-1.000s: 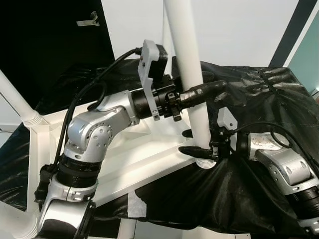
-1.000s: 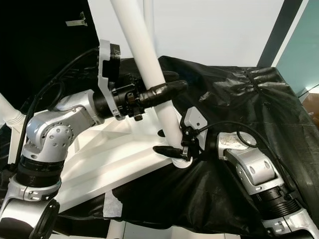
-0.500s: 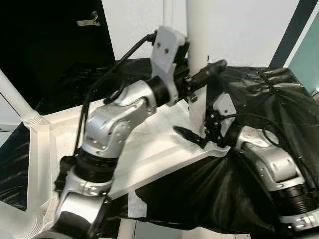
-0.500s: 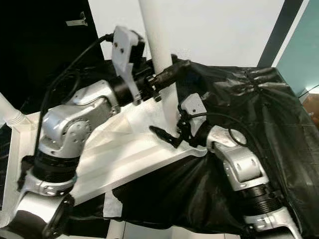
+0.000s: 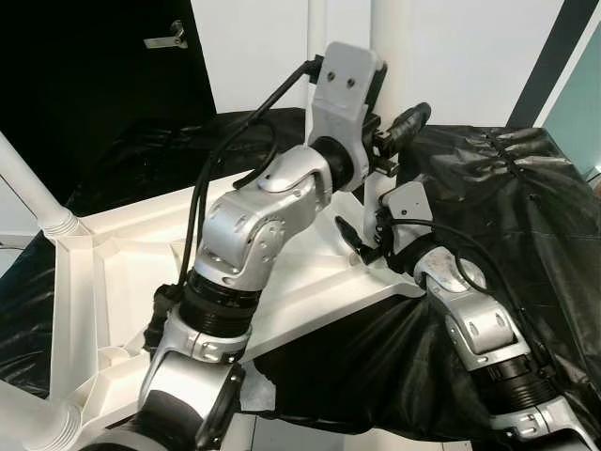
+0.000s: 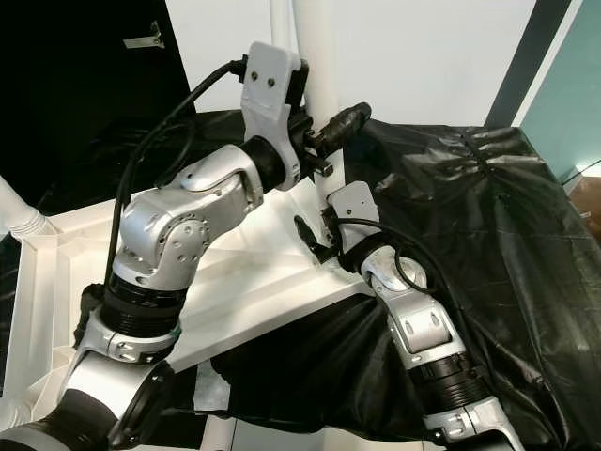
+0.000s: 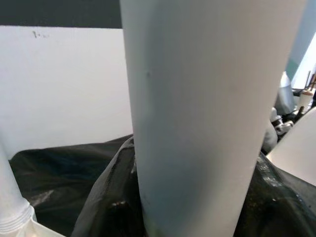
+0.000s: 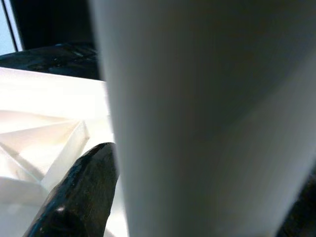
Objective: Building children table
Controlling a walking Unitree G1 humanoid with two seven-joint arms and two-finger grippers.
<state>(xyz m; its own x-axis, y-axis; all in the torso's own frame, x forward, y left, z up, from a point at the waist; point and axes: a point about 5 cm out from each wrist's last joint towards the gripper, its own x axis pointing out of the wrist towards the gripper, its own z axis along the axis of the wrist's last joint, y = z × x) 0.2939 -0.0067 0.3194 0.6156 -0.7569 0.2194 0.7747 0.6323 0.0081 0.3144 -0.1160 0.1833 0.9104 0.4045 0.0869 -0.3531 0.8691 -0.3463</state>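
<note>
The white tabletop point(image 5: 122, 254) lies upside down on a black sheet. A white table leg point(image 6: 315, 47) stands nearly upright at its near right corner. My left gripper point(image 6: 338, 122) is shut on the leg high up, one black finger showing past it. The leg point(image 7: 197, 123) is close in front of the left wrist camera. My right gripper point(image 5: 362, 235) is shut on the leg's base just above the tabletop. In the right wrist view the leg point(image 8: 207, 123) presses against one black finger point(image 8: 81, 197).
Another white leg point(image 5: 33, 193) slants up from the tabletop's left corner, and a further one point(image 5: 38, 427) lies at the bottom left. A thin white post point(image 5: 316, 28) stands behind. The black sheet point(image 5: 526, 197) covers the surface to the right. A dark door is at the back left.
The leg has swung from a leftward tilt to nearly upright. My left arm moved and turned with it; my right gripper stayed at the leg's base and shifted slightly left.
</note>
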